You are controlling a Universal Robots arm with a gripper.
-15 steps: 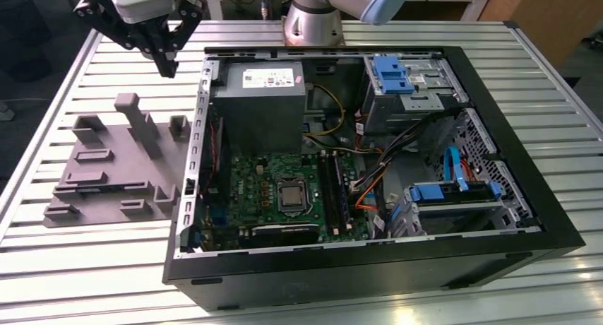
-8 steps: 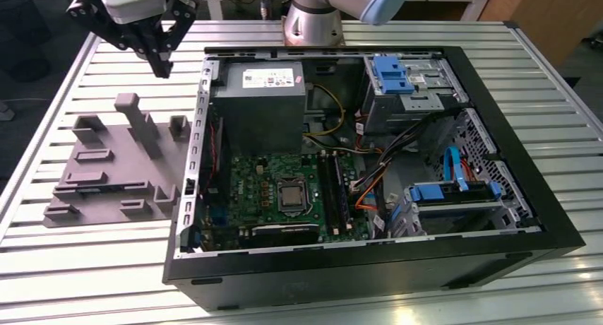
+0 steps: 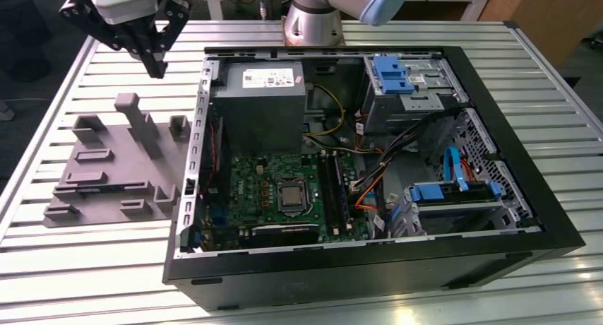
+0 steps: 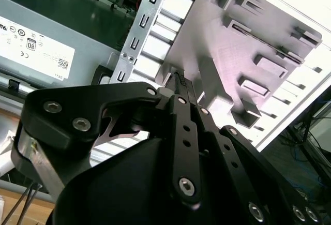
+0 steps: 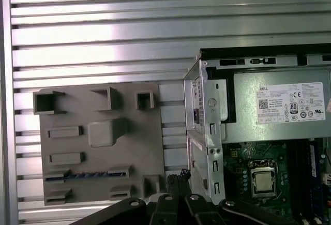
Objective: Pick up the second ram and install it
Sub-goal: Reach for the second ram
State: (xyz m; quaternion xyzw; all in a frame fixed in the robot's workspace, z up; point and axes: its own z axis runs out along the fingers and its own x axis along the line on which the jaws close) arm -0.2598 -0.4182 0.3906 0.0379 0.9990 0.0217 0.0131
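Slatted metal table [image 3: 94, 268], grey holder [image 3: 104, 169] beside open computer case [image 3: 377, 265], gripper [image 3: 155, 69] closed, empty

We logged a silver ribbed aluminium-slat table [image 3: 94, 268]. Directly on it lay a grey moulded plastic holder [image 3: 109, 173] and, just beside it, an open black metal computer case [image 3: 358, 272].

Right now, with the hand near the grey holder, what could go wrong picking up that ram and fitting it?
The second ram lies low in a slot of the grey holder, between raised blocks, so the hand could catch one. The case's metal wall stands close beside the holder and might be clipped on the way. Cables run beside the memory slots and could snag.
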